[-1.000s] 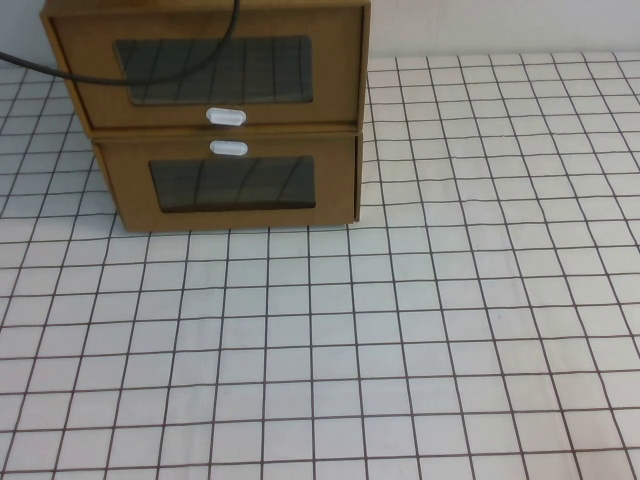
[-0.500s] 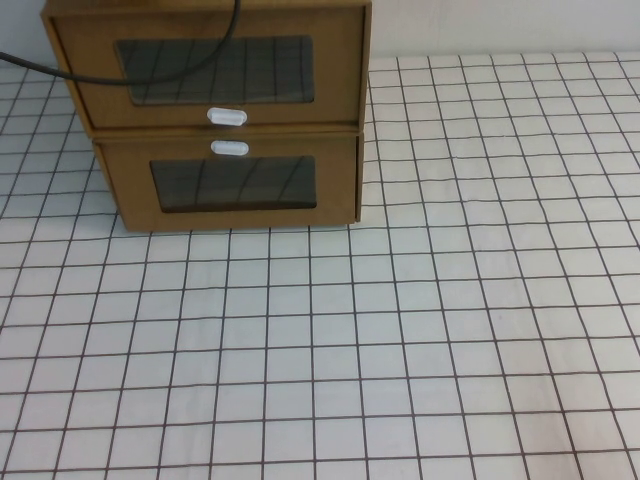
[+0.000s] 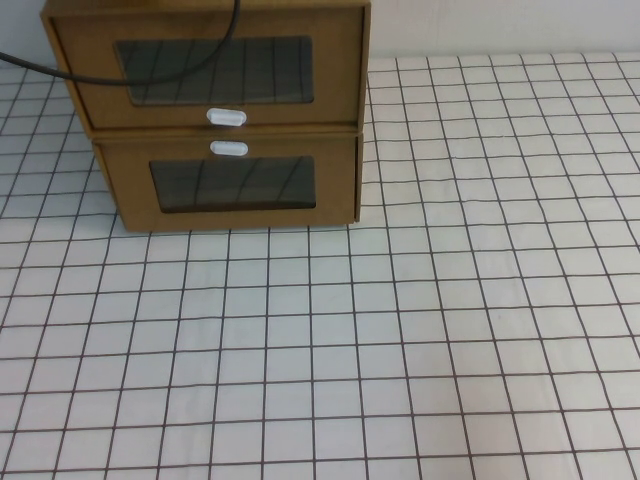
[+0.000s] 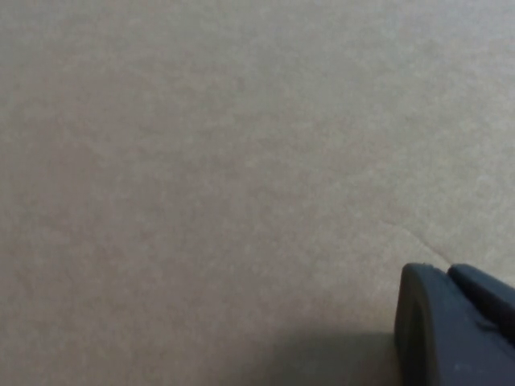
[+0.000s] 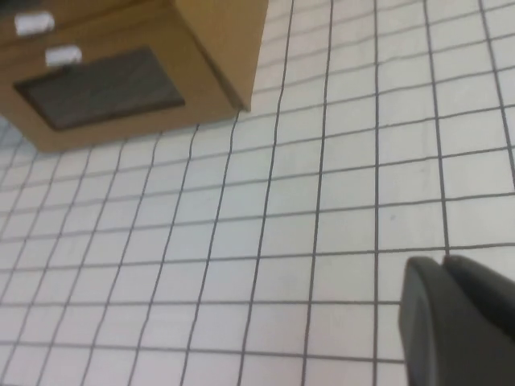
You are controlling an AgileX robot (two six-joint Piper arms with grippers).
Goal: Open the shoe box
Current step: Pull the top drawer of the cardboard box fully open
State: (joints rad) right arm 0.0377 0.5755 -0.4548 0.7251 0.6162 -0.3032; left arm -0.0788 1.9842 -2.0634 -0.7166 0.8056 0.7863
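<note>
A two-tier cardboard shoe box (image 3: 340,170) stands at the far left of the gridded worktop (image 3: 420,340). Both drawer fronts are flush and closed, each with a dark window, the upper pull tab (image 3: 226,116) sitting just above the lower pull tab (image 3: 229,148). The right gripper (image 5: 444,269), fingers pressed together and empty, hangs over bare worktop, the box well ahead of the fingers and off toward the robot's left. The left gripper (image 4: 449,280), fingers apparently together too, sits close against plain brown cardboard, probably the box, though which face cannot be told. The box looks light, stiff but dentable, and liable to slide when tugged; a white tab seems the sound place to pinch.
</note>
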